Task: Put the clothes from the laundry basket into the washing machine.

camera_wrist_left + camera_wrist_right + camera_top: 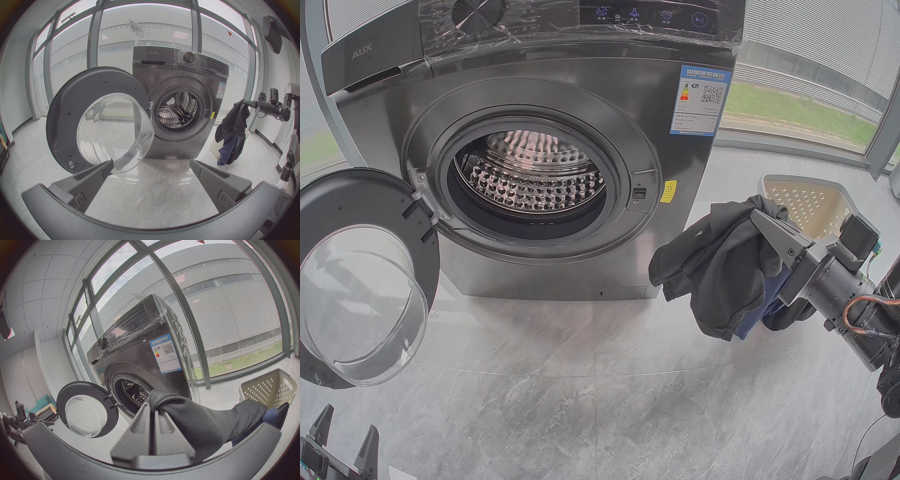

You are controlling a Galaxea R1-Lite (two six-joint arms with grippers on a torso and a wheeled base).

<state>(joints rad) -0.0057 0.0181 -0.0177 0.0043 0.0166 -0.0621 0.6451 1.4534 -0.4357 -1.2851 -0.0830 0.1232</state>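
clothes (pixel 725 262): clamped in right pincer (pixel 762 220), beside washing machine (pixel 562 81)
left pincer (pixel 150 162): agape
step: carrying
next: swing into drum (pixel 534 181)

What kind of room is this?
Probably a laundry corner in a glass-walled building: a front-loading washing machine with its door open, a laundry basket beside it, and tall windows behind.

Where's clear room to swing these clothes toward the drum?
Bare floor lies in front of the washing machine; the drum mouth is unobstructed. Crowded: the open door on the left, clothes and basket on the right.
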